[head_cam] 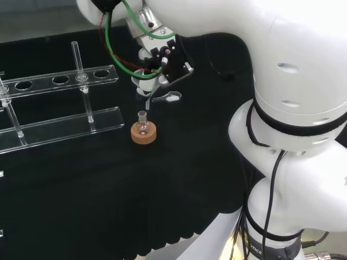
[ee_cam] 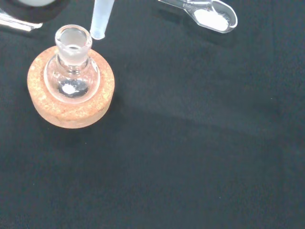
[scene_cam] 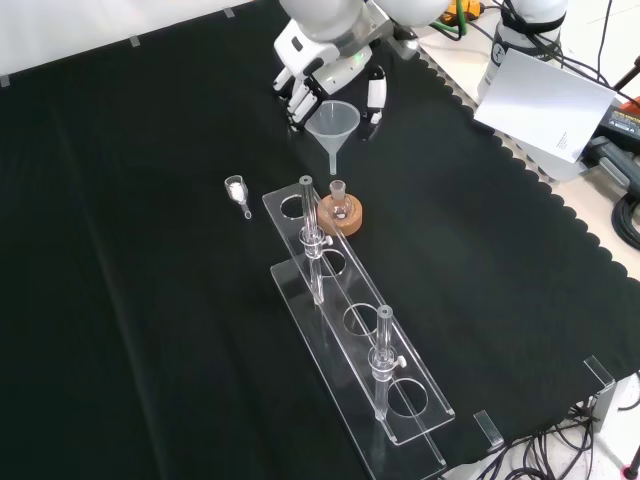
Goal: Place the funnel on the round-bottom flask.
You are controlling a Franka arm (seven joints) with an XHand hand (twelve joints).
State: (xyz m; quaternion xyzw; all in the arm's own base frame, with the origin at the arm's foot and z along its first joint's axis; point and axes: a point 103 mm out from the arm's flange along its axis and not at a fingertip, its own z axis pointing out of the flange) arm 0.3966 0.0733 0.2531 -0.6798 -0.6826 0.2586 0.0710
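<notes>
A small clear round-bottom flask (scene_cam: 339, 198) (head_cam: 142, 125) (ee_cam: 72, 67) stands upright in a cork ring (scene_cam: 346, 215) (head_cam: 143, 134) (ee_cam: 70, 89). The hand (scene_cam: 325, 78) (head_cam: 157, 64) is shut on a clear plastic funnel (scene_cam: 333, 126) (head_cam: 147, 96), holding it by its cone above the cloth. The funnel's stem (ee_cam: 102, 17) points down, its tip just beside and slightly above the flask's open neck, without touching it. A little light glints in the flask's bottom.
A clear acrylic test-tube rack (scene_cam: 362, 326) (head_cam: 59, 105) with upright posts stands right next to the cork ring. A small clear scoop with white powder (scene_cam: 238, 190) (ee_cam: 209, 14) (head_cam: 169, 97) lies on the cloth nearby. The arm's white links (head_cam: 287, 108) stand at the head view's right.
</notes>
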